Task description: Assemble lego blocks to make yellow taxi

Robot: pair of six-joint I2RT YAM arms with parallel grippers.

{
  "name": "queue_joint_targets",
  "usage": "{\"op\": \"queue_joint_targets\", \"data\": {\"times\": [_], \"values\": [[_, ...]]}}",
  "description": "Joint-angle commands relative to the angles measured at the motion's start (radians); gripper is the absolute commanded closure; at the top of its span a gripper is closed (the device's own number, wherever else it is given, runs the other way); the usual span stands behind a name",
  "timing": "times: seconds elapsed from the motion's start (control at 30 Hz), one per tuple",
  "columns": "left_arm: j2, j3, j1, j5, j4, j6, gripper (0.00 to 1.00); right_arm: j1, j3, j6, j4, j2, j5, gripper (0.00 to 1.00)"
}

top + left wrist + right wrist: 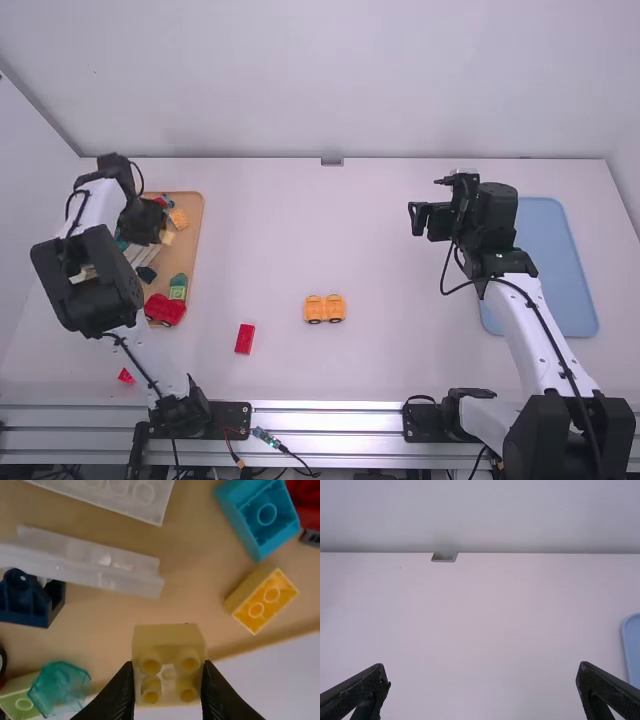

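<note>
Over the wooden tray at the far left in the high view is my left gripper (160, 232), beside a pale yellow block (167, 238). In the left wrist view my left gripper (168, 680) is shut on that pale yellow block (169, 652), its studs facing the camera. A yellow brick (265, 600) lies on the tray there. An orange-yellow car base (324, 309) stands on wheels at the table's middle. My right gripper (416, 219) is raised over the right part of the table; in the right wrist view my right gripper (484, 680) is open with nothing between its fingers.
The wooden tray (192, 250) holds several loose pieces, including a red car (164, 309) and a green block (178, 287). A red brick (245, 338) and a small red piece (126, 376) lie nearer the arm bases. A blue tray (572, 270) is at the right.
</note>
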Motion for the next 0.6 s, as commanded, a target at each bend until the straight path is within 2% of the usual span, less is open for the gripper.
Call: {"op": "queue_joint_targets", "data": {"times": [0.0,0.13,0.27,0.33,0.53,0.57], "values": [[0.003,0.024,-0.025,0.021,-0.018,0.053,0.98,0.004,0.016,0.003,0.003,-0.007,-0.006,0.01],[-0.017,0.02,-0.074,0.005,-0.018,0.116,0.98,0.004,0.016,0.003,0.011,-0.007,-0.006,0.01],[-0.041,0.017,-0.153,-0.103,-0.019,0.087,0.98,0.004,0.016,0.003,0.014,-0.007,-0.006,0.01],[-0.076,-0.008,-0.22,-0.169,-0.005,0.093,0.98,0.004,0.016,0.003,0.013,-0.007,-0.006,0.01],[-0.201,-0.127,-0.369,-0.163,0.119,0.229,0.98,0.004,0.016,0.003,0.013,-0.007,-0.006,0.01],[-0.242,-0.166,-0.414,-0.153,0.151,0.312,0.98,0.004,0.016,0.003,0.013,-0.007,-0.006,0.01]]}}
